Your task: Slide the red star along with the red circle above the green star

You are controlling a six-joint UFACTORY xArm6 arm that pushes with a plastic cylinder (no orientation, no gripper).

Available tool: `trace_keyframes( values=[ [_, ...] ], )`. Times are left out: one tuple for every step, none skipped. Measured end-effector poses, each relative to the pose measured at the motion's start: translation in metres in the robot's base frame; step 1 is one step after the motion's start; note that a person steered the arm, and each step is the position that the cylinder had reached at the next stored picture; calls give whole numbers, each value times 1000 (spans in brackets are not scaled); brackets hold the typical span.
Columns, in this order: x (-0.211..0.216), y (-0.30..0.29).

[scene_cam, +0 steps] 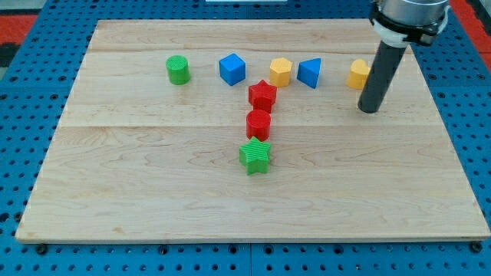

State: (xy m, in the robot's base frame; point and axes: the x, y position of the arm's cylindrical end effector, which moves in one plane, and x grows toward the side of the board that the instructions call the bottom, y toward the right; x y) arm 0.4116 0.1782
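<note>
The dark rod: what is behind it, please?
Behind the rod, a yellow block shows at its left side; its right part is covered, so its shape is unclear. My tip rests on the board.

pale wood on blue pegboard

the counter (153,199) is a light wooden board made of long planks joined side by side, the seams running across the view from left to right, its grain faint and its corners slightly rounded. it lies on a blue perforated base (23,107) dotted with regular rows of small holes, showing on all sides. red patches (19,27) fill the view's top corners. the light is even and soft.
</note>
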Motion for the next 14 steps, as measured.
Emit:
trace_keyframes(
  values=[
    [-20,-27],
    [-26,-54],
    [-53,-77],
    [-53,-84],
    [-42,-105],
    [-48,-152],
    [-35,-192],
    [-21,-213],
    [-29,-224],
    [-69,-236],
    [-69,-254],
    [-50,-260],
    [-17,-214],
    [15,-187]
  ],
)
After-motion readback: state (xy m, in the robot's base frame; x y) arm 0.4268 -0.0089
